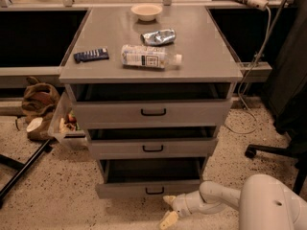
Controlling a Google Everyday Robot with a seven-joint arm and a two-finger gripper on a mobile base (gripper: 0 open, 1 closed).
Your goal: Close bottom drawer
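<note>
Note bottom drawer (148,189) below tabletop's (211,47) front edge, partly out, dark interior showing; judge task unfinished, final push in left. See gripper (168,210) low beneath front edge, just beside drawer front, spread wide, holding nothing. Cannot tell whether touching; robot body cut off under front-right corner.

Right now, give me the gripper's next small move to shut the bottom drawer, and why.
Probably press forward against the front panel of the bottom drawer: it juts out past the middle drawer, and the gripper sits low in front of it, just right of its handle.
</note>
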